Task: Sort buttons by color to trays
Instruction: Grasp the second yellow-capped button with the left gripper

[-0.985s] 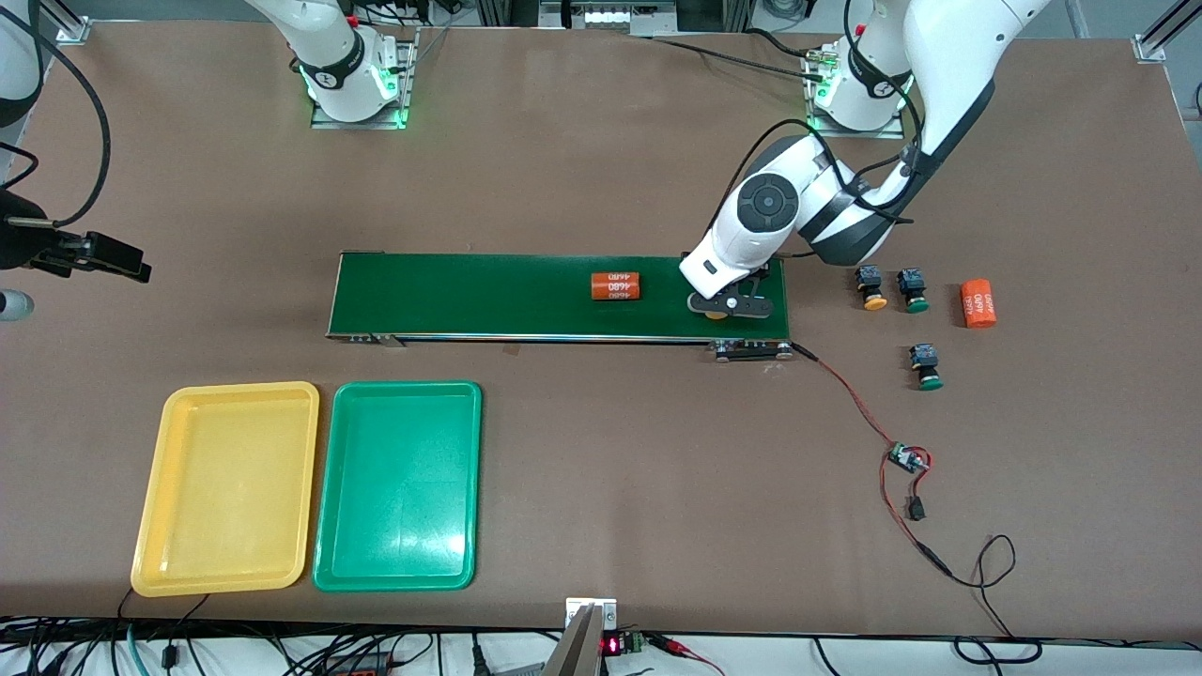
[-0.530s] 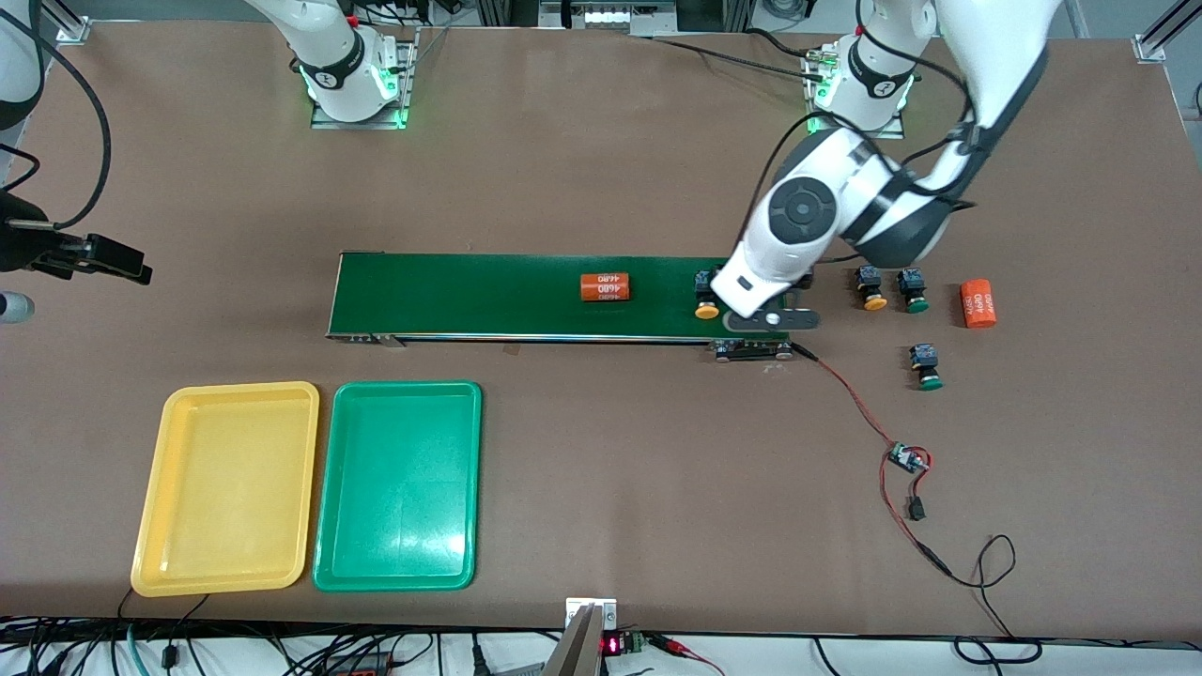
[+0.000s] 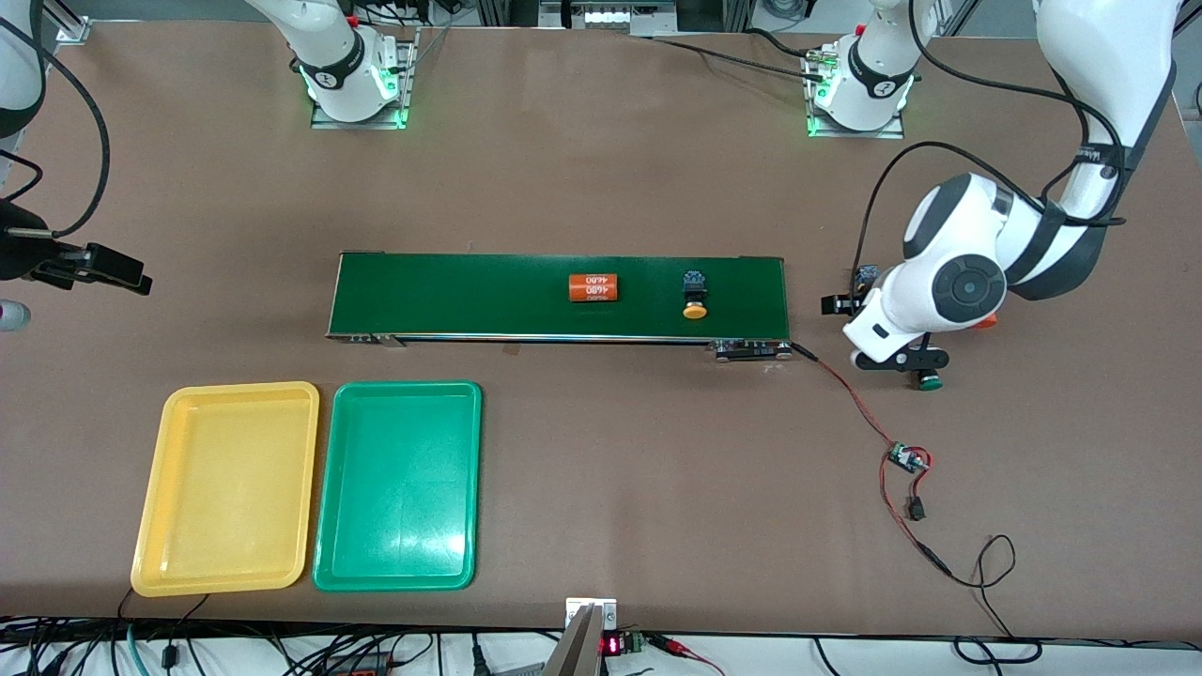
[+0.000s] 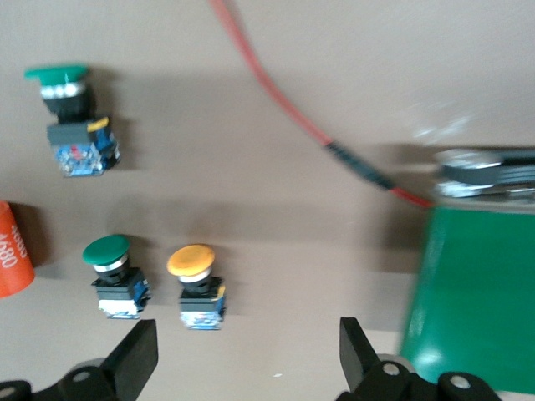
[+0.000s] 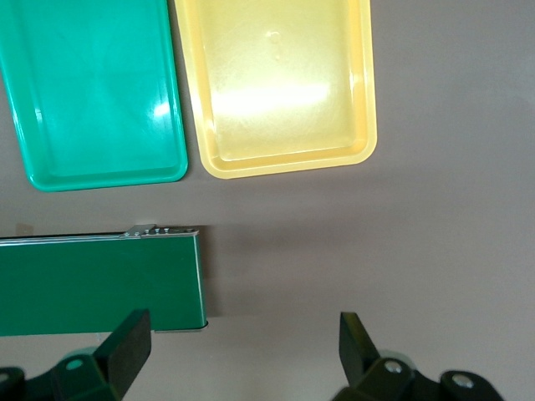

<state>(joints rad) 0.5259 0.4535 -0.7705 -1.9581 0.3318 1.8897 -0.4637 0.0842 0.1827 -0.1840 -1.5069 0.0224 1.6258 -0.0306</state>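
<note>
Since the earlier frame, left pincer [image 3: 900, 362] left the belt [image 3: 470, 296]; yellow-capped button [image 3: 694, 293] lies there beside orange cylinder [image 3: 593, 287].

Left wrist: fingers [image 4: 138, 359] spread, empty, over three buttons [image 4: 201, 284].

Right wrist: right pincer [image 5: 242, 355] spread, waiting above yellow tray [image 5: 280, 83], green tray [image 5: 92, 92].

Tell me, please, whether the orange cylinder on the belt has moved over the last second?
Yes. The orange cylinder has shifted along the dark-green belt toward the right arm's end of the table, judged against the belt's fixed frame.

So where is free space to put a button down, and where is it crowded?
Free: both trays, yellow and green, and the belt toward the right arm's end. Crowded: the table under the open left pincer, where the remaining buttons cluster.
</note>
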